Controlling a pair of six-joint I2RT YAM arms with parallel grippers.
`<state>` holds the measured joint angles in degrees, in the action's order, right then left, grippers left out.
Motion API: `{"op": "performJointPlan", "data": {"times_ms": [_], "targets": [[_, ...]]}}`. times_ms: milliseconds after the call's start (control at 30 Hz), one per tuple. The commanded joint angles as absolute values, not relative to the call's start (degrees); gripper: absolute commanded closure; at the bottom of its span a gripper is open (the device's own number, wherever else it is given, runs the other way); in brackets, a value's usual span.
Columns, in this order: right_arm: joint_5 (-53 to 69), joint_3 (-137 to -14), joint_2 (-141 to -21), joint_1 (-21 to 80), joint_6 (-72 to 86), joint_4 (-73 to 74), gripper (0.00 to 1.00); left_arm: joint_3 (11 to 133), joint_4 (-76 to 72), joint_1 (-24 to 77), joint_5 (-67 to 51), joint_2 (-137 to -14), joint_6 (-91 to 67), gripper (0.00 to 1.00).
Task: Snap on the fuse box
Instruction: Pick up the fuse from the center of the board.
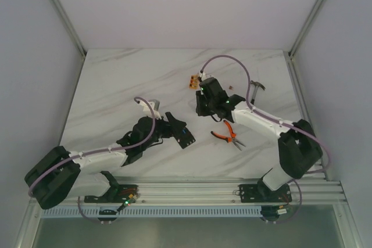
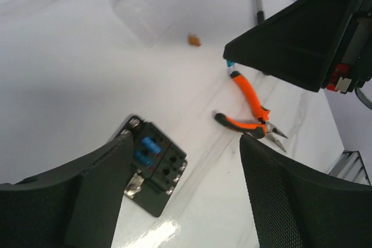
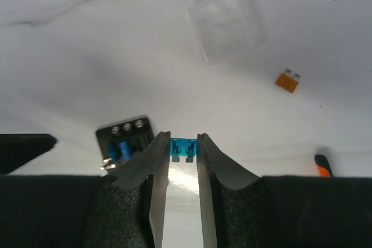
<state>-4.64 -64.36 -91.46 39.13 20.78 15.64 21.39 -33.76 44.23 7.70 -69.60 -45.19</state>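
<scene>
The fuse box [image 2: 156, 165] is a small black block lying on the white table, with two blue fuses in its slots. It also shows in the right wrist view [image 3: 124, 137] and the top view [image 1: 186, 139]. My left gripper [image 2: 185, 146] is open and hovers over the box, whose left part sits behind the left finger [image 2: 87, 196]; in the top view the left gripper [image 1: 176, 128] is just left of the box. My right gripper [image 3: 183, 144] is shut on a small blue blade fuse [image 3: 182, 148], held above the table right of the box. In the top view the right gripper [image 1: 201, 108] is behind the box.
Orange-handled pliers [image 1: 228, 135] lie right of the box, also in the left wrist view [image 2: 250, 105]. A clear plastic cover [image 3: 226, 24] lies on the table, with a loose orange fuse [image 3: 288, 81] near it. A small orange block [image 1: 194, 82] and a grey tool [image 1: 256, 86] lie farther back.
</scene>
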Motion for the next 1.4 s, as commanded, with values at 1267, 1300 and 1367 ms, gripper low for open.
{"op": "performJointPlan", "data": {"times_ms": [1267,1300,1367], "targets": [[-6.4,-50.8,-75.2,45.5,37.5,0.0,0.82,29.0,-56.1,51.1,14.9,-82.9,-38.5,0.85],[-6.3,-50.7,-75.1,45.5,37.5,-0.2,0.82,29.0,-56.0,51.1,14.9,-82.7,-38.4,0.88],[-6.1,-50.4,-74.8,45.6,37.5,-0.7,0.82,28.7,-55.9,51.0,15.0,-82.3,-38.2,0.93]]}}
